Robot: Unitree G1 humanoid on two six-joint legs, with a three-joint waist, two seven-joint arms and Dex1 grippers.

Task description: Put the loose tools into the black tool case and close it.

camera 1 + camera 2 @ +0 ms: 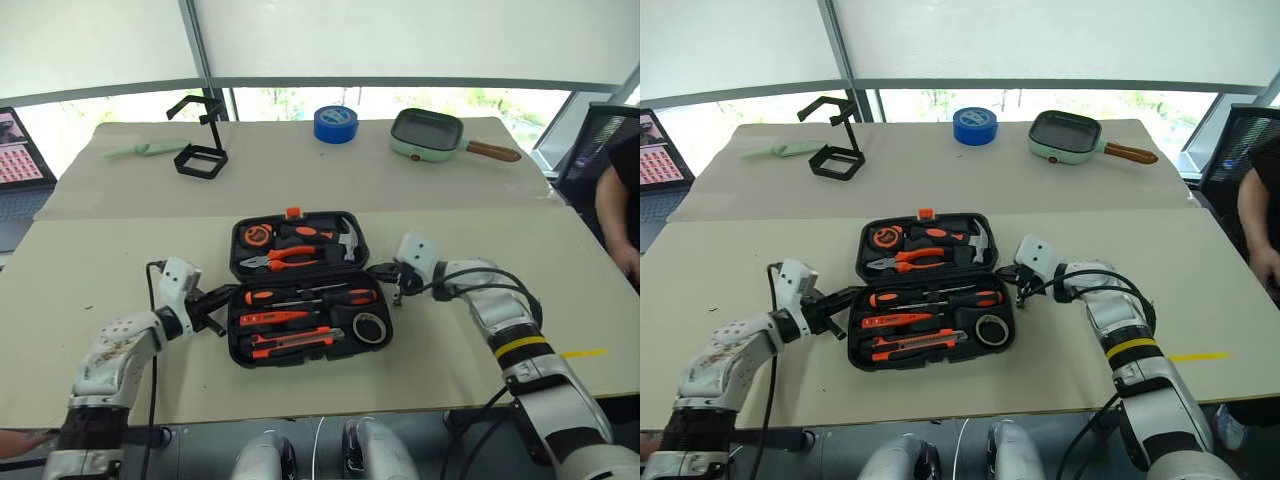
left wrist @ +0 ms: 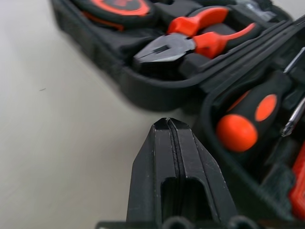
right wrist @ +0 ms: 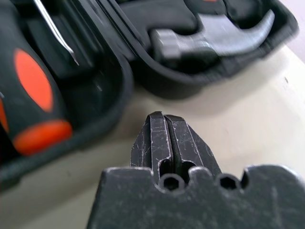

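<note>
The black tool case [image 1: 234, 350] lies open and flat in the middle of the table. Its near half holds two black-and-orange screwdrivers [image 1: 300, 296], a slim orange screwdriver [image 1: 275, 318], the utility knife [image 1: 290, 343] and a small dark tape roll [image 1: 370, 327]. The far half holds pliers [image 2: 190, 40], a hammer [image 3: 214, 38] and a tape measure [image 1: 258, 236]. My left gripper [image 2: 167, 123] is shut and empty. It sits low at the case's left side, by the hinge line. My right gripper [image 3: 162, 117] is also shut and empty, at the case's right side by the hinge line.
At the back of the table stand a blue tape roll [image 1: 335, 124], a green pan with a wooden handle [image 1: 428, 134] and a black wire stand [image 1: 202, 150]. A laptop [image 1: 15, 160] sits off the left edge. A person's arm [image 1: 615, 200] shows at the right edge.
</note>
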